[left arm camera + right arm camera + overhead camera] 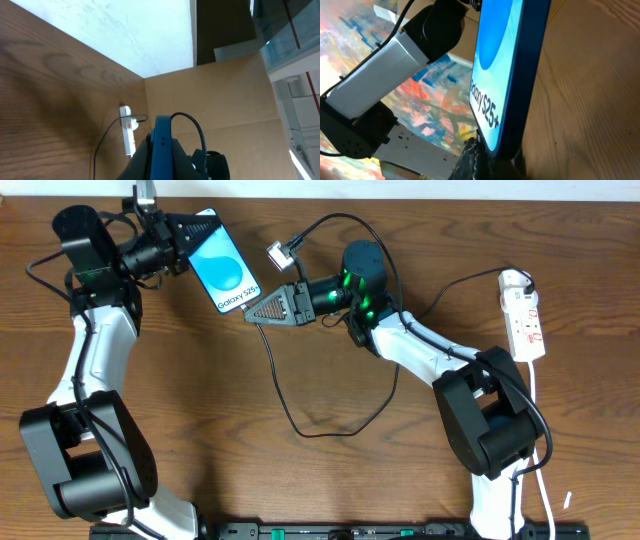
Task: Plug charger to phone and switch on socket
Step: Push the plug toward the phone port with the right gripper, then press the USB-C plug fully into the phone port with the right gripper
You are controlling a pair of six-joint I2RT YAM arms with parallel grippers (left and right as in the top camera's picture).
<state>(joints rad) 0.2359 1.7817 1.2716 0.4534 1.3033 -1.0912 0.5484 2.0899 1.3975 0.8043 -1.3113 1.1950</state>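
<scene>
Nearest the front edge of the wooden table [300, 490] stand the two arm bases. Just beyond them the charger [318, 434] lies in a slack loop on the wood. One end of the loop climbs to the right gripper [252, 315]. Its jaws are pinched together on that end of the cable, and the plug tip itself shows just beyond the fingertips. Those fingertips are close to the lower short edge of the phone [225, 270], which is held above the left-centre of the table's far half with its blue screen facing up. The left gripper [190, 232] is clamped on the phone's upper end. The phone is clear of the wood. Farther off, at the right edge of the table, lies the white socket [525, 315], well apart from both grippers, with a thin black cable leading into its far end. The overhead view alone shows the whole cable run. The left wrist view shows the phone [162, 145] edge-on as a narrow blue strip between its own dark fingers, with the socket [128, 132] small beyond it. The right wrist view fills with the phone's lit screen [492, 60] and its "S25+" lettering, a dark fingertip [470, 162] at the lower edge, and the white left arm [375, 70] behind.
</scene>
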